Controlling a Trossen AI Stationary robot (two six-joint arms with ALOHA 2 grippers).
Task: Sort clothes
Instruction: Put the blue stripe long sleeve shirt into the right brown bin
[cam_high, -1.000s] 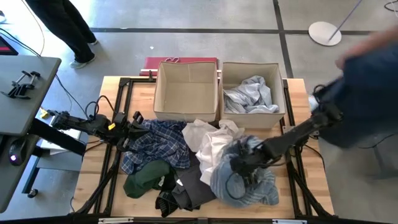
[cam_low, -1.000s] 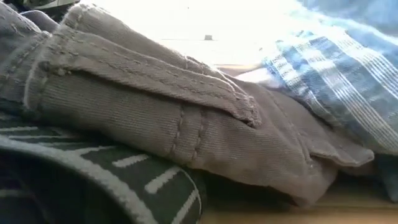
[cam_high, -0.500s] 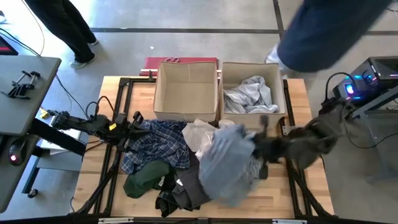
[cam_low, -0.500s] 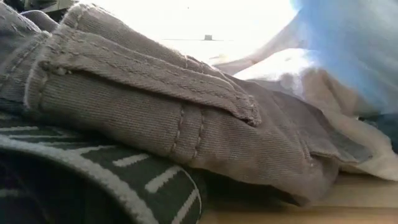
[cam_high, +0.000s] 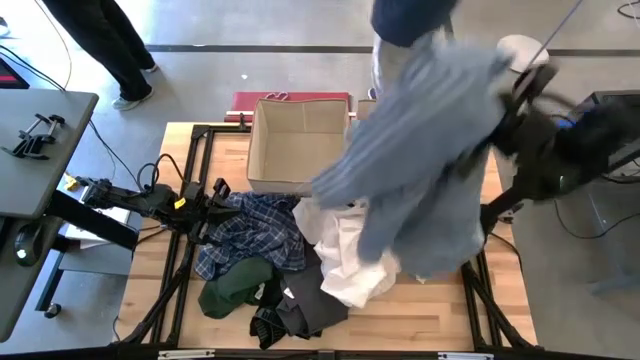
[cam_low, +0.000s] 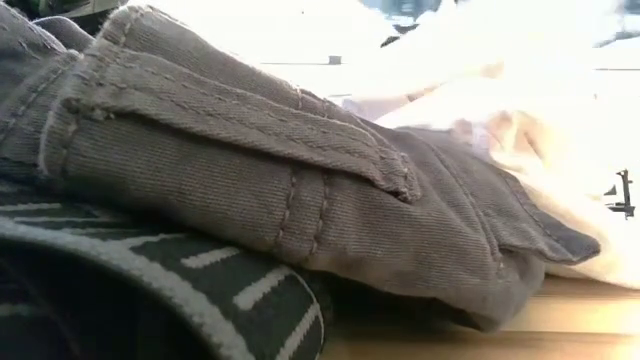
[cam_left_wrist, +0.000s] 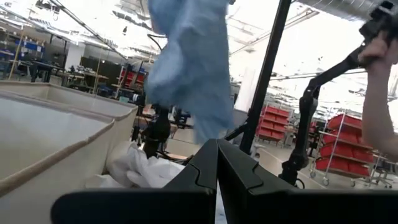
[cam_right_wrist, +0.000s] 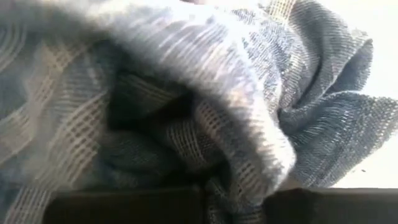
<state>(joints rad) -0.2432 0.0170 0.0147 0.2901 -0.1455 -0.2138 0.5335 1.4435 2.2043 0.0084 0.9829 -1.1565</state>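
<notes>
My right gripper (cam_high: 515, 90) is raised high over the table's far right and is shut on the blue-grey striped shirt (cam_high: 420, 170), which hangs spread out below it and fills the right wrist view (cam_right_wrist: 186, 93). A white shirt (cam_high: 350, 255), a blue plaid shirt (cam_high: 255, 230), a dark green piece (cam_high: 235, 285) and a black-grey piece (cam_high: 300, 315) lie piled on the table. My left gripper (cam_high: 215, 195) is shut and waits over the plaid shirt's left edge; I cannot tell how high it is or whether it touches the shirt. My right gripper holds a bunched fold of the striped shirt (cam_right_wrist: 242, 180), several layers together. The cloth hides the fingertips. The shirt hangs slack below the gripper, toward the table's middle, and none of it shows at table height in the low view.
Two beige fabric boxes stand at the far edge. The left one (cam_high: 265, 150) is empty and the hanging shirt hides most of the right one. A person's hand holds a separate black arm at the right of the left wrist view. Grey twill cloth (cam_low: 250, 180) fills the low view.
My right gripper has risen from the pile at the table's right and gone up toward the far right edge. It took the striped shirt with it. The shirt has been lifted off the white shirt and now hangs spread out, high above the table.
</notes>
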